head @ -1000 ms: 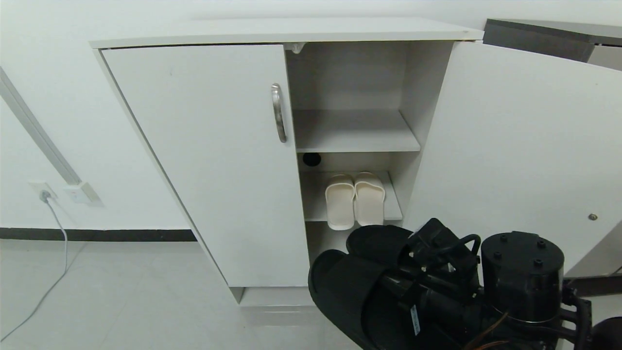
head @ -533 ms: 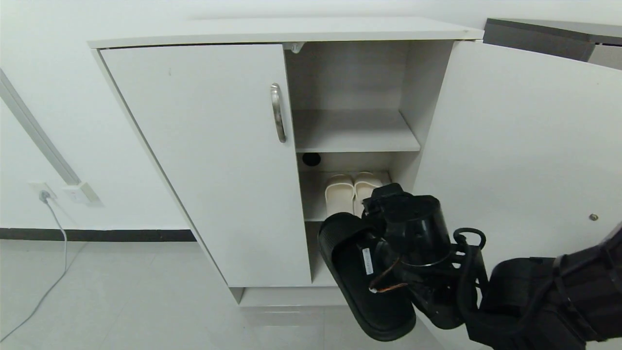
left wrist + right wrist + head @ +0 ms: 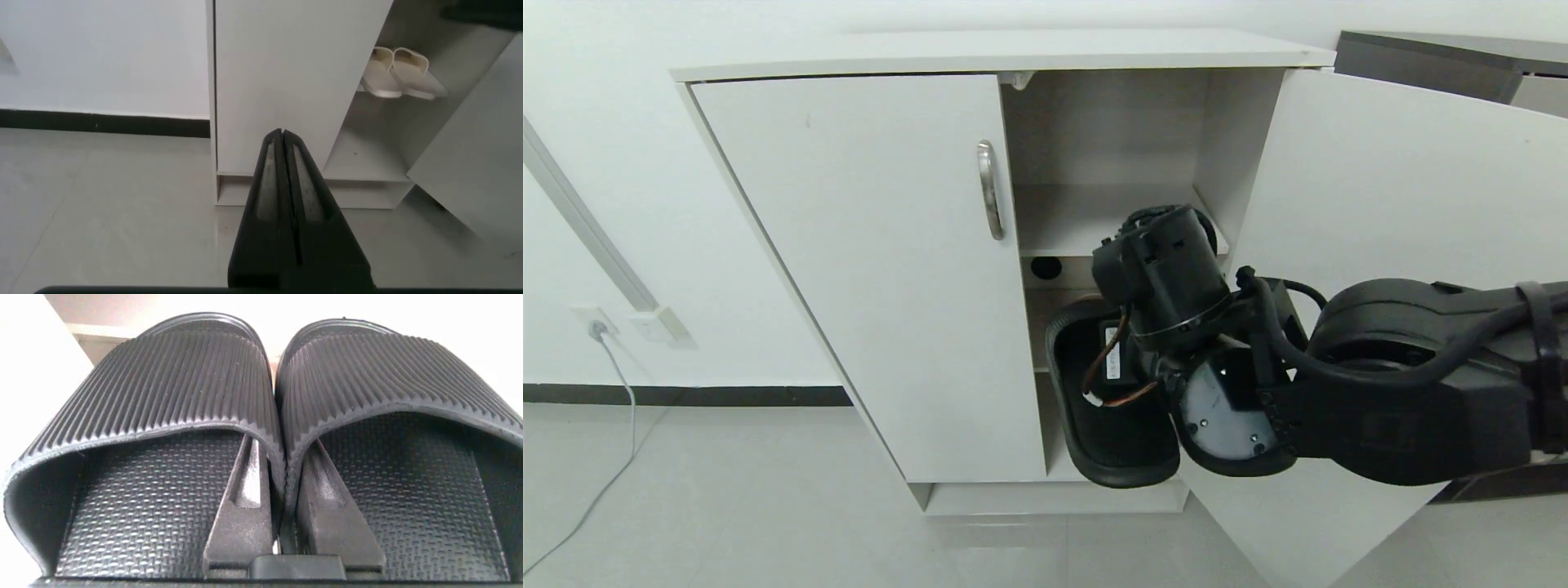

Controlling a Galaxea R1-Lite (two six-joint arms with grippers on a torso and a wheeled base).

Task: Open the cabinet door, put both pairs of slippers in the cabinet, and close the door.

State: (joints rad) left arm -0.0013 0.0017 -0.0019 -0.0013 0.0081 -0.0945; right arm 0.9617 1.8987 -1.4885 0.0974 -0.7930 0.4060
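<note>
The white cabinet stood against a white wall on pale floor tiles, with its right door swung open and its left door closed. The right gripper pinched the adjoining inner walls of the black slippers, held at the open compartment's lower part. The cream slippers sat on a lower shelf. The left gripper, fingers pressed together, hung above the floor. A wall socket fed a cable trailing over the tiles.
</note>
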